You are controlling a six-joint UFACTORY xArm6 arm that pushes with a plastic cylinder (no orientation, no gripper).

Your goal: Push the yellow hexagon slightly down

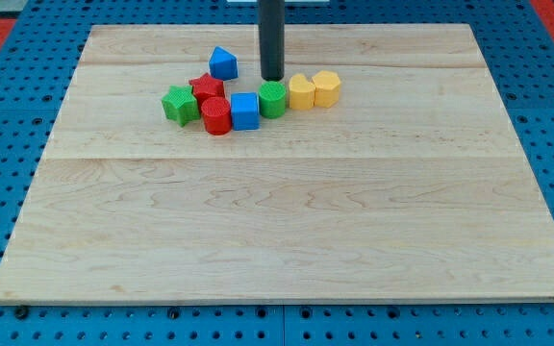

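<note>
Two yellow blocks stand side by side right of the board's upper middle. The right one (326,88) looks like the hexagon. The left one (301,92) has a more notched, heart-like outline and touches it. My tip (272,79) is down on the board just above a green round block (273,99). It is left of both yellow blocks and touches neither. The green round block nearly touches the left yellow block.
More blocks run leftward in a cluster: a blue cube (244,111), a red cylinder (216,115), a red star (206,87), a green star (179,105) and a blue pointed block (222,63) left of the rod. The wooden board (287,221) lies on a blue pegboard.
</note>
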